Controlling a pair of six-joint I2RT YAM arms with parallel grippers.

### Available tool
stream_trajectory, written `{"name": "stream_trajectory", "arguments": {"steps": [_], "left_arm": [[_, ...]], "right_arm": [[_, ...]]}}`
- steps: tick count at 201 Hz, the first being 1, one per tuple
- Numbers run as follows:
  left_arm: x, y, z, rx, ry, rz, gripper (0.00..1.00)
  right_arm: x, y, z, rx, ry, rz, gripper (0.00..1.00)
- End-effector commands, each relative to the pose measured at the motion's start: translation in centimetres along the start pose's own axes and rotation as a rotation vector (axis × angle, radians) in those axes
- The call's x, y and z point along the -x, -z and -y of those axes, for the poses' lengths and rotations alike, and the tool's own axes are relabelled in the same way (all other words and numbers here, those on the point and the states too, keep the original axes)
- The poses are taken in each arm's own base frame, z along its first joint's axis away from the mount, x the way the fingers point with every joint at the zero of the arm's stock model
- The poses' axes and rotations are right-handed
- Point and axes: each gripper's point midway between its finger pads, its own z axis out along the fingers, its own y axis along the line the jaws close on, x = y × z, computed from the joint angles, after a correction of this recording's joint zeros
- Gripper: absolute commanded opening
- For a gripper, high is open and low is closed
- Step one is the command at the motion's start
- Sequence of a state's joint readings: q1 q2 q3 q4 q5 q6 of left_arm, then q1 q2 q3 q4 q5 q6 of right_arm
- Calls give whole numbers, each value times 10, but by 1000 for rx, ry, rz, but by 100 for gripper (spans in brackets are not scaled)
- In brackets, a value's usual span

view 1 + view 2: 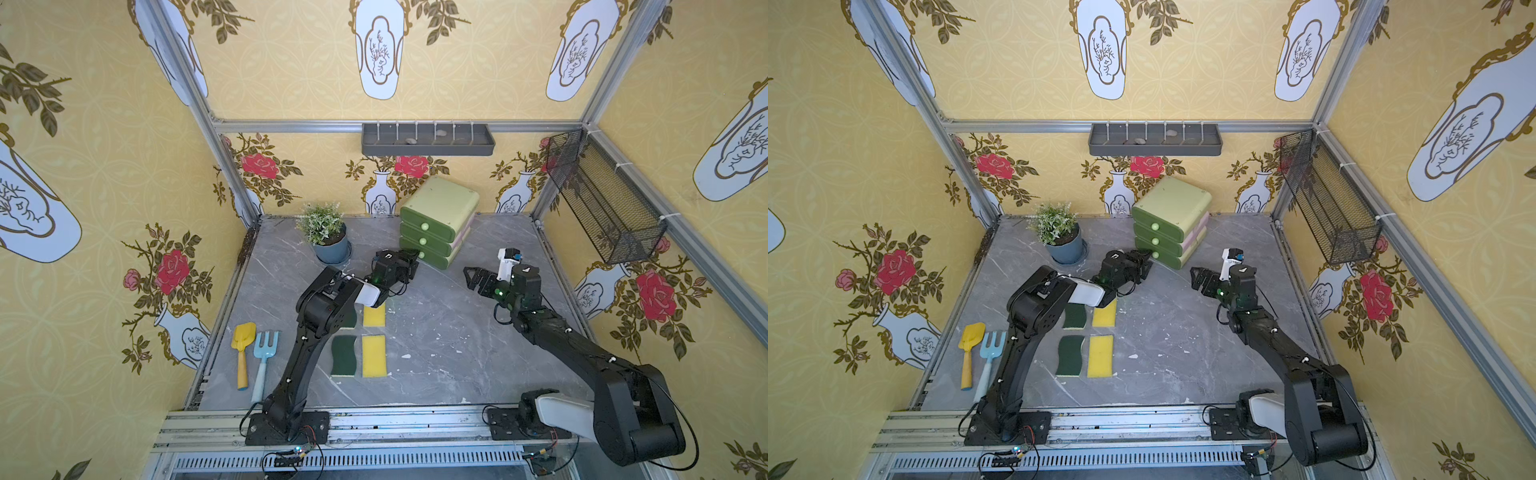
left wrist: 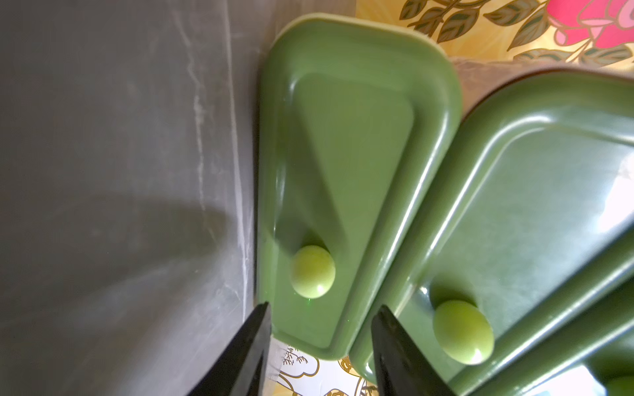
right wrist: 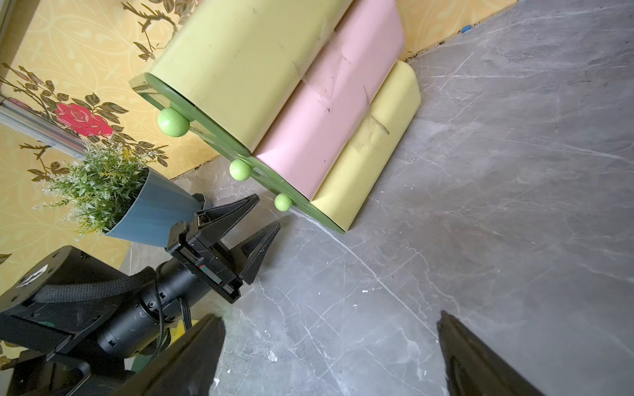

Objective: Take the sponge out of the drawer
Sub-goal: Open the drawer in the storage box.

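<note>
Two wavy dark-green scouring sponges (image 1: 1070, 355) and two yellow foam sponges (image 1: 1100, 356) lie flat on the grey marbled tabletop (image 1: 436, 332), on my side of the drawer unit (image 1: 440, 199). My right gripper (image 3: 329, 315) hangs wide open and empty near the unit's pastel side. My left gripper (image 3: 267, 211) is parted, holding nothing, black wedge tips just short of the lowest glossy round knob (image 2: 312, 271). All three smooth green fronts look shut; any sponge inside is hidden.

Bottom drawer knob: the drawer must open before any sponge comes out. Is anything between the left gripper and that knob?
Nothing visible. The left gripper has its jaws apart just short of the bottom knob, with only open space between them. The drawer is shut, so its front hides whatever lies inside.
</note>
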State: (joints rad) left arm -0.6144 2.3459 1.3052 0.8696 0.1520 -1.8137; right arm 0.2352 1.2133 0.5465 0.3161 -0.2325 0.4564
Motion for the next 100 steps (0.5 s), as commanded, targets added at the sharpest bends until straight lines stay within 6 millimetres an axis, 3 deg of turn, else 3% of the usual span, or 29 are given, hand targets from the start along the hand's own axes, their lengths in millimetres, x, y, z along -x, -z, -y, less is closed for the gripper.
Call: {"name": "stream_trajectory", "arguments": {"steps": [1,100], "left_arm": [[5,-3,-13,25,30,15,50],[8,-13,-15,18,48,17,43]], "right_arm": [[7,0,-5,18,-3,17,99],[5,-2,-4,22,-8,7,99]]}}
